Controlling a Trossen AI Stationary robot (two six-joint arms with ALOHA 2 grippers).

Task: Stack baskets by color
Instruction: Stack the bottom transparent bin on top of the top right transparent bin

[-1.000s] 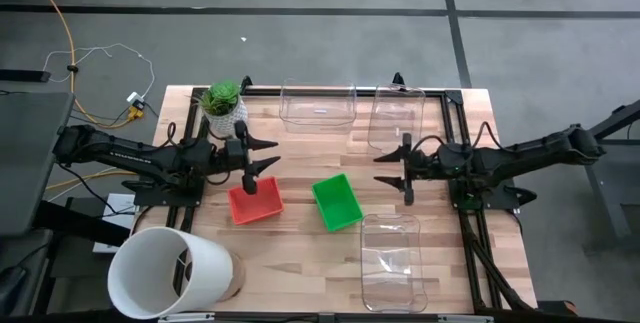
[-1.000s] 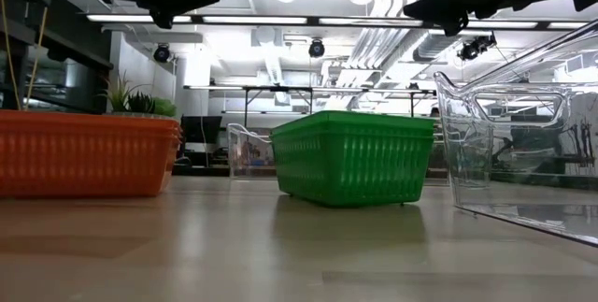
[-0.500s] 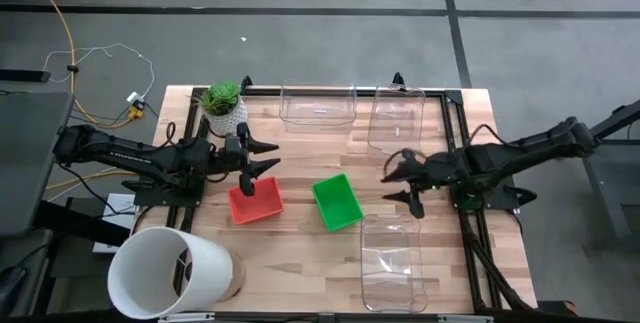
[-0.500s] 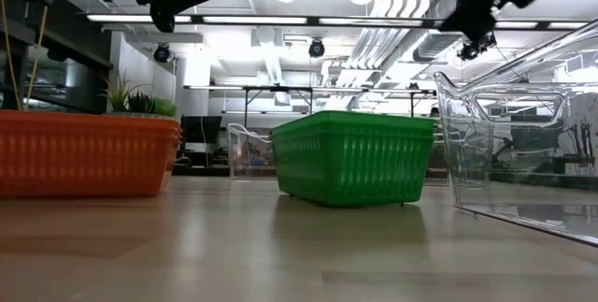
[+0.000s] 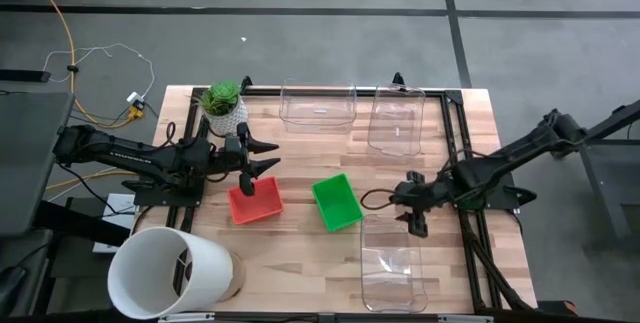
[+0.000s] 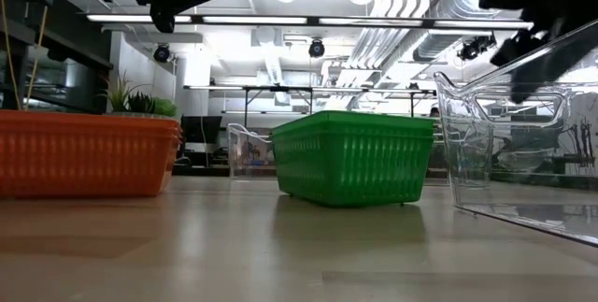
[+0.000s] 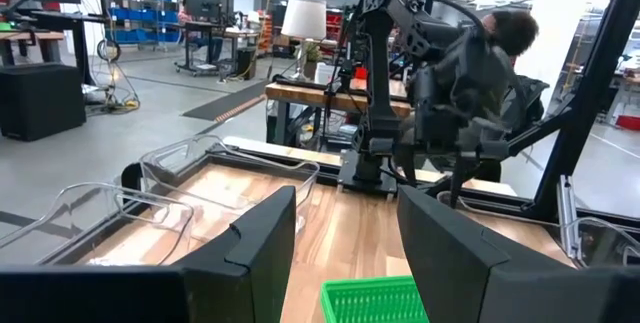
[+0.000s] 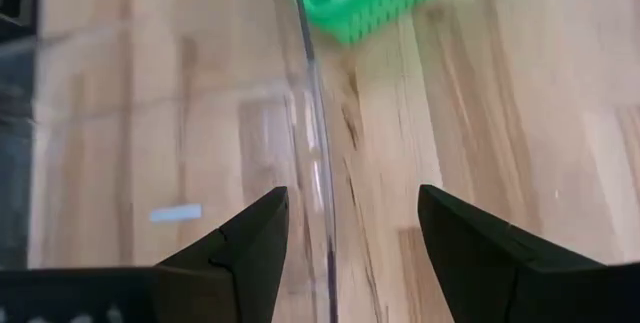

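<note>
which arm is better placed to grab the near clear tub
Right. Its open tool straddles the rim of the clear transparent plastic tub nearest the front edge. The left tool hovers open above the red perforated plastic basket, across the table.

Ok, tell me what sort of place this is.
Probably a robotics lab or workshop: exposed ceiling pipes overhead, shelves of blue bins on a bare concrete floor, and workbenches behind.

White lampshade, potted plant
</note>
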